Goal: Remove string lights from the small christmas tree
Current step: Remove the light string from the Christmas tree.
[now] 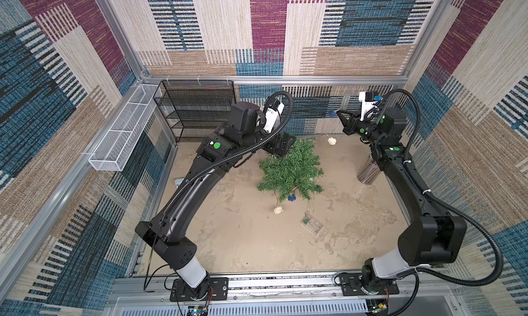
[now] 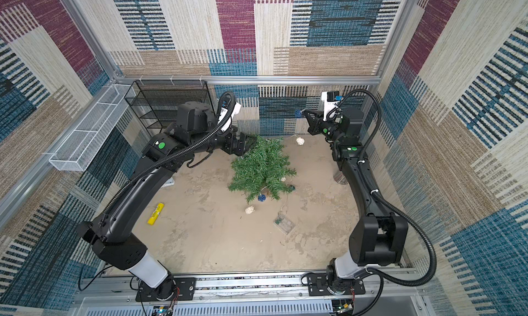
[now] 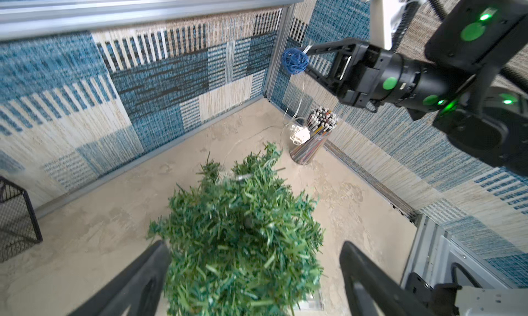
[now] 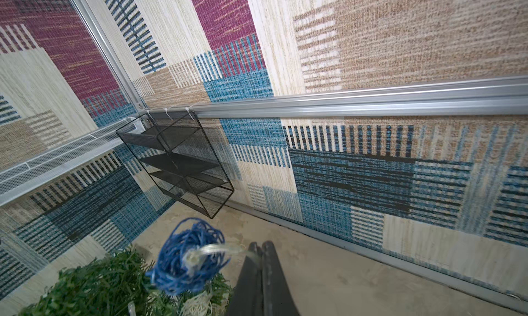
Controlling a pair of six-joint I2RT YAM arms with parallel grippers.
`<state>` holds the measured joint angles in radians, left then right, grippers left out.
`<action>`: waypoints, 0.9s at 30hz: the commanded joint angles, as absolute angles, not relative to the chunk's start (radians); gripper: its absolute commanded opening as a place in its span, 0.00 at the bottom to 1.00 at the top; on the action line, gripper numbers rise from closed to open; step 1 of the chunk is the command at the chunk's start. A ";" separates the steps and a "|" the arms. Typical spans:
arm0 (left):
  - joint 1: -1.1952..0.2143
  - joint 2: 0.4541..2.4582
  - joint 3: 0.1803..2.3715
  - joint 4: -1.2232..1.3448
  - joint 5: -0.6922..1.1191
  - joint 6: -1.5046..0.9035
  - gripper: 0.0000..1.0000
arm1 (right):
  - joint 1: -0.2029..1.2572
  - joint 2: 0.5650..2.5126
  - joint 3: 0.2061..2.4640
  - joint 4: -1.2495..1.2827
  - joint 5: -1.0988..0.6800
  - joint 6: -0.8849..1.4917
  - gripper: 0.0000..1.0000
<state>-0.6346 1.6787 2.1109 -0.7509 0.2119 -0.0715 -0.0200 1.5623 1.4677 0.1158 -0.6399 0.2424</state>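
Needles of the small christmas tree fill the gap between the wide-spread fingers of the left hand, which only its own wrist view shows plainly. The right wrist view shows the right hand pinched shut on the wire of the string lights, with a blue ball dangling at its tip, high above the surface. Both top views show the clear battery box lying in front of the tree. A yellow tube appears in a top view, beside the left arm.

The small christmas tree is green. The string lights bear cream-white and dark blue balls
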 commanded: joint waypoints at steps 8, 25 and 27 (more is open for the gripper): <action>-0.630 1.708 2.136 -0.743 0.260 -0.005 0.96 | -0.015 1.670 1.548 0.532 -0.852 0.535 0.00; -0.627 1.730 2.181 -0.771 0.238 0.016 0.97 | -0.001 1.840 1.668 0.988 -0.915 0.976 0.00; -0.618 1.747 2.202 -0.757 0.242 0.029 0.97 | 0.005 1.870 1.706 0.970 -0.912 0.969 0.00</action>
